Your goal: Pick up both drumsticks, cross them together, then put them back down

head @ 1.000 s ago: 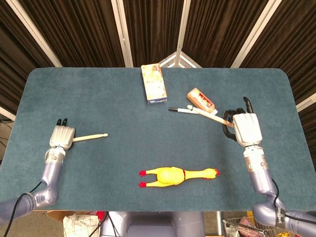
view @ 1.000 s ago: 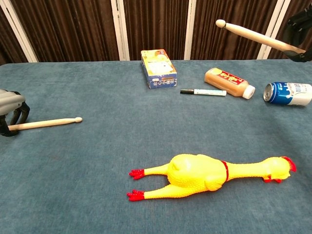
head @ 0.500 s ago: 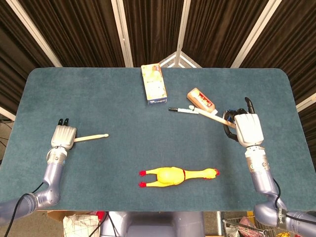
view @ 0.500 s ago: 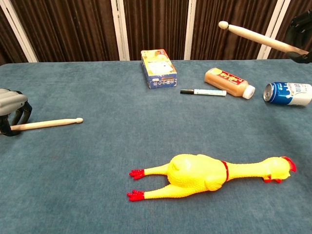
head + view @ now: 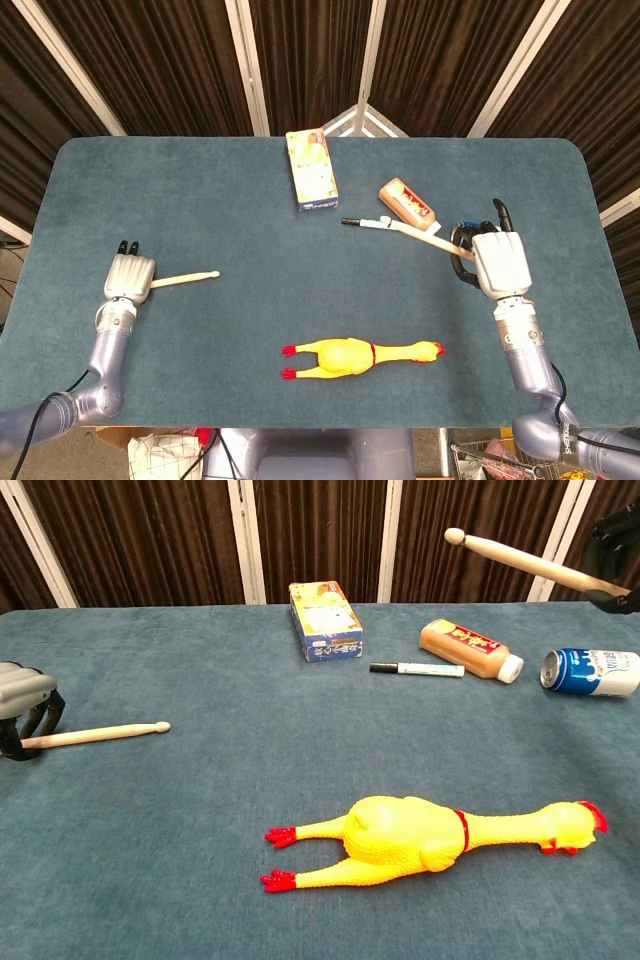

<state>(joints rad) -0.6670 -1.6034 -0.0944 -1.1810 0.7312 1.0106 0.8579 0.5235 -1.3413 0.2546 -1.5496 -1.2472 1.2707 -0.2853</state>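
One wooden drumstick point(image 5: 188, 278) point(image 5: 96, 735) lies low over the table at the left, tip pointing right. My left hand point(image 5: 129, 275) point(image 5: 22, 705) has its fingers curled around its butt end. My right hand point(image 5: 500, 262) point(image 5: 614, 538) grips the second drumstick point(image 5: 421, 236) point(image 5: 522, 559) by the butt. It holds that stick raised above the table at the right, tip pointing left over the bottle.
A yellow rubber chicken point(image 5: 358, 355) point(image 5: 430, 842) lies front centre. At the back are a snack box point(image 5: 311, 168) point(image 5: 325, 620), an orange bottle point(image 5: 407, 202) point(image 5: 470, 648), a marker point(image 5: 362, 223) point(image 5: 417, 668) and a blue can point(image 5: 590, 672) lying under the right hand.
The raised right drumstick wavered slightly, its tip ending a little left. The left hand and its stick stayed almost still.
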